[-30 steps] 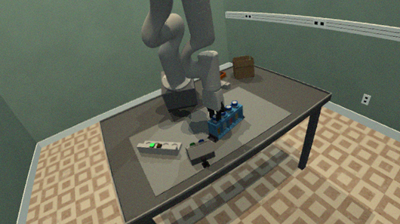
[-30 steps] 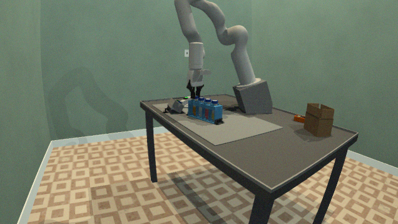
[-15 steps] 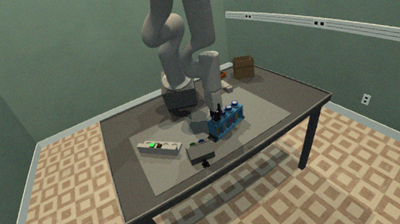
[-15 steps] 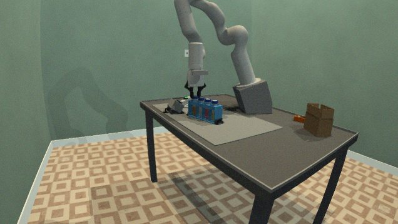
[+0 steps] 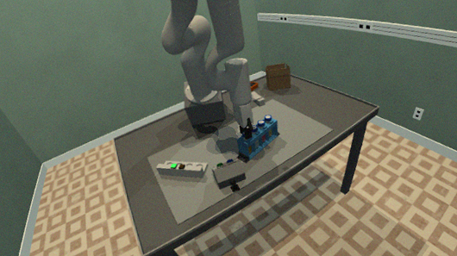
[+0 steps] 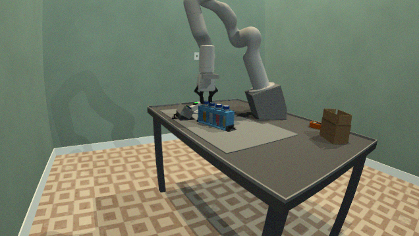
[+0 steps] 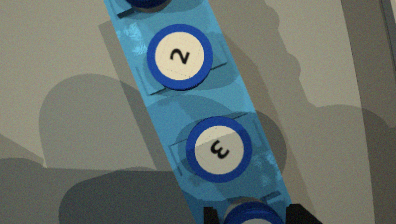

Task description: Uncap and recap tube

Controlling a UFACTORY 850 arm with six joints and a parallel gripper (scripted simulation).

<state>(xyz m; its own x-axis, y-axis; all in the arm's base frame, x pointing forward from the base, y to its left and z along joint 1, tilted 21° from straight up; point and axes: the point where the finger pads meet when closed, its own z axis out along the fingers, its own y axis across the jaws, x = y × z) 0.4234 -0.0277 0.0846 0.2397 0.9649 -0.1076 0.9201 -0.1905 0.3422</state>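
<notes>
In the top view, the cap tray lies at the left of the mat with its green lamp lit. From this you may take it that the aspirate step has ended. No blue cap shows in any nest, though the nests are small at this range. Right of the tray stands the key housing, with the green key and the blue key on top. Nothing is touching either key, and READY appears not yet pressed. Further right is the decapping station, and the gripper hangs straight down over its near-left end, at tube 4. In the wrist view the cap of tube 4 sits on its tube at the bottom edge, between the two dark fingertips. The jaws stand apart, straddling this cap without clamping it. I judge the cap to be back on its tube, with screwing-down possibly unfinished; its tightness cannot be read. The cap of tube 3 and the cap of tube 2 are on. Checking the other caps and pressing READY remain.
</notes>
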